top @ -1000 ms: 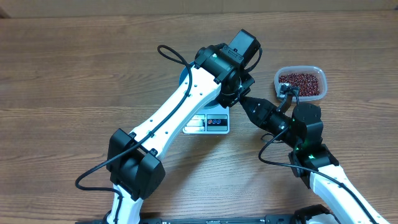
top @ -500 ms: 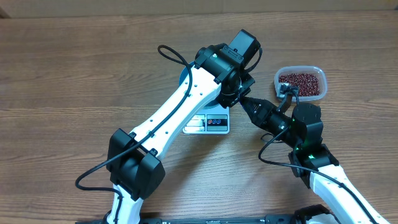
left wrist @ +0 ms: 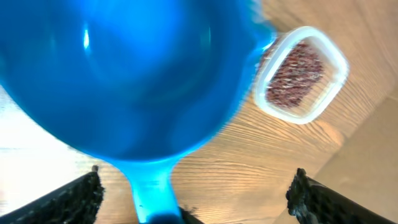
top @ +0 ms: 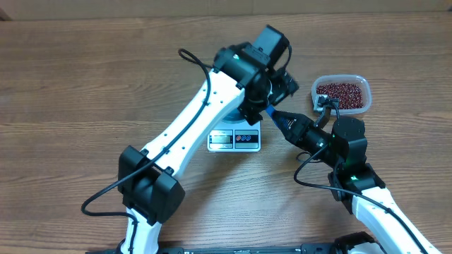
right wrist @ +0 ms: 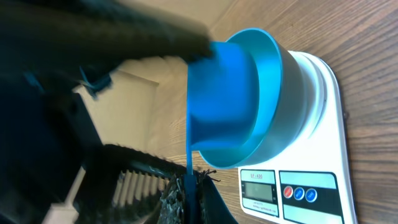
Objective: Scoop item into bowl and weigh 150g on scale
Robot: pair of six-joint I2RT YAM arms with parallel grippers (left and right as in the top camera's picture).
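The white scale lies at mid-table, with the blue bowl standing on it. In the overhead view my left arm hides the bowl. A blue scoop is held above the bowl, its thin handle pinched by my shut right gripper. My left gripper hovers above the scoop, fingers spread wide and touching nothing. The red-brown beans lie in a clear tub to the right. No beans show in the scoop or bowl.
The clear plastic tub stands on the wooden table, right of the scale and close behind my right arm. The scale's display and buttons face the front edge. Bare wood lies to the left and in front.
My left gripper has let go of the scoop, opened wide and drawn up and back a little. My right gripper has shut on the scoop's handle.
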